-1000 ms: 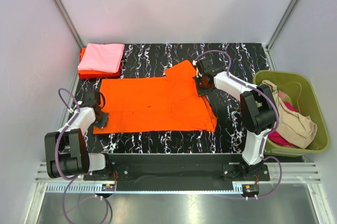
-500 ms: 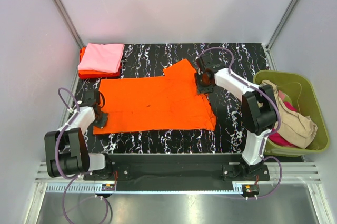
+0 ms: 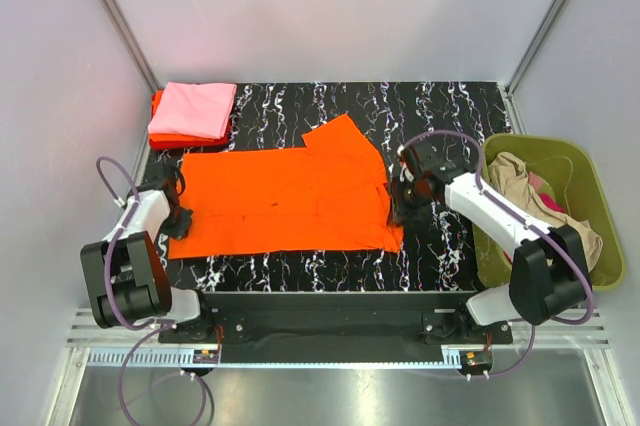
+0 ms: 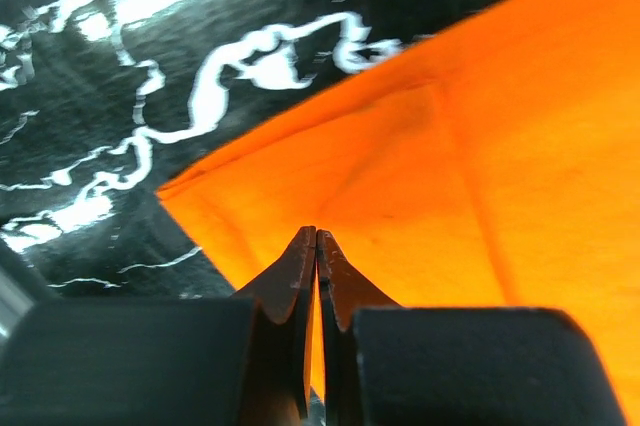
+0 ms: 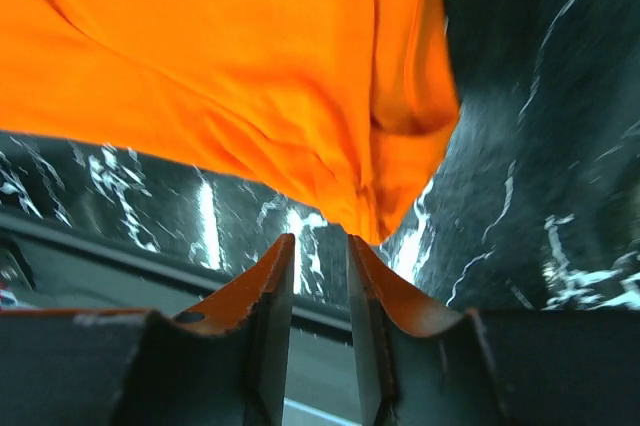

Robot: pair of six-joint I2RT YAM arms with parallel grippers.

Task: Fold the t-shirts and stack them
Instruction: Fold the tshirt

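**Upper left of the overhead view:** a folded pink shirt (image 3: 193, 108) lay on a red-orange shirt (image 3: 165, 139). This stack sat at the far corner of the marbled table (image 3: 440, 111), probably to leave the centre free for folding.

**Left edge:** the left gripper (image 3: 177, 220) sat at the near-left corner of the orange shirt (image 3: 290, 196) with its fingers pressed together. Whether cloth was caught between them could not be told.

**Centre:** the orange shirt lay spread flat with one sleeve angled toward the upper right, apparently smoothed out ready for a fold.

**Right of centre:** the right gripper (image 3: 397, 208) was moving through the air near the shirt's near-right corner. Its fingers were slightly parted with nothing between them, and the bunched hem lay just beyond the tips.

**Far right:** a green basket (image 3: 545, 143) held the shirts not yet folded, with a beige shirt (image 3: 550, 226) uppermost.
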